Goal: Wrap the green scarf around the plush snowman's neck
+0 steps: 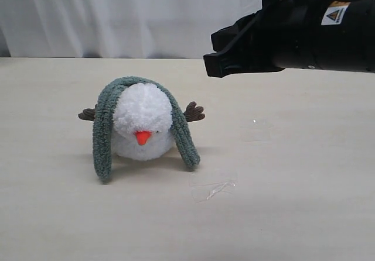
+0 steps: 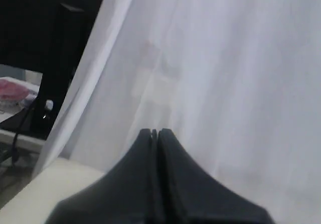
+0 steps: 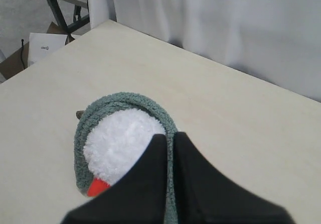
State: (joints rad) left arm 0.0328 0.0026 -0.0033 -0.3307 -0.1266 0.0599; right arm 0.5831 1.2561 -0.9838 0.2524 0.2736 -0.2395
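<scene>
The plush snowman (image 1: 142, 117) lies on the table, white and fluffy, orange nose (image 1: 142, 137) facing the camera, brown twig arms sticking out both sides. The green scarf (image 1: 104, 132) arches over its top and back, and both ends hang down to the table left and right of the face. My right gripper (image 1: 214, 65) hovers shut, high up and right of the toy, holding nothing. The right wrist view looks down on the snowman (image 3: 118, 143) and scarf (image 3: 125, 99) past the right gripper (image 3: 169, 136). My left gripper (image 2: 154, 131) is shut, empty, facing the curtain, out of the exterior view.
A small scrap of clear plastic (image 1: 214, 189) lies on the table (image 1: 293, 185) in front and right of the toy. A white curtain (image 1: 117, 15) hangs behind. A dark monitor (image 2: 45, 43) stands beyond the table's left edge. A cardboard box (image 3: 45, 45) sits on the floor.
</scene>
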